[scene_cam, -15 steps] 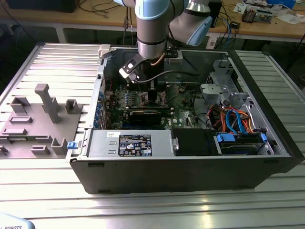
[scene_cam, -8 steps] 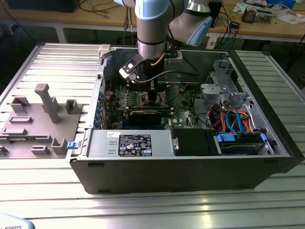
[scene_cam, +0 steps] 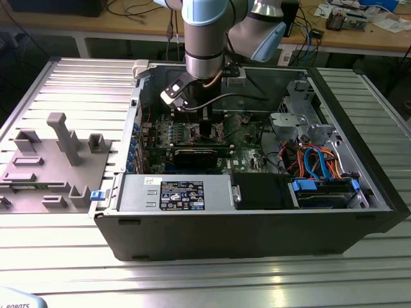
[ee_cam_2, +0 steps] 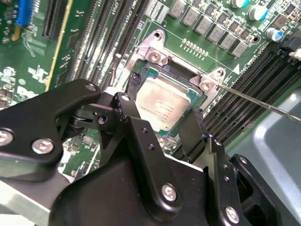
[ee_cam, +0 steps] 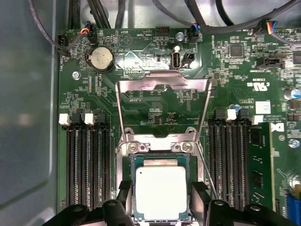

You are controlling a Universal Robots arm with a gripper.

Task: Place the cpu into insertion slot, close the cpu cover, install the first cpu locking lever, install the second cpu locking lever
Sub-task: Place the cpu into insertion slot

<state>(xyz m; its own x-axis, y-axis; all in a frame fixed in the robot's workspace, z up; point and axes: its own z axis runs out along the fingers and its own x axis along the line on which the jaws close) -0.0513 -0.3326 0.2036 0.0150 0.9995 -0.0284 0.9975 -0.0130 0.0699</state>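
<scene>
The cpu (ee_cam: 161, 188) (ee_cam_2: 164, 104), a square chip with a dull silver top, lies flat in the insertion slot (ee_cam: 159, 147) on the green board. My gripper (ee_cam: 161, 203) (ee_cam_2: 160, 120) straddles it. One black finger (ee_cam: 124, 200) is beside one edge of the chip and the other finger (ee_cam: 198, 200) beside the opposite edge, but it is not yet shut on the cpu. The cpu cover (ee_cam: 162, 84), a thin silvery frame with a square window, stands swung up and open beyond the slot. In the exterior view the gripper (scene_cam: 205, 127) reaches down into the open computer case.
Black memory slots (ee_cam: 89, 165) (ee_cam: 233, 160) flank the socket. A thin wire lever (ee_cam_2: 263, 106) sticks out past one socket corner. In the case are a grey power supply (scene_cam: 180, 192), a long black card (scene_cam: 196, 155) and a drive cage with blue cables (scene_cam: 321, 168). A grey fixture block (scene_cam: 58, 154) lies on the ribbed table.
</scene>
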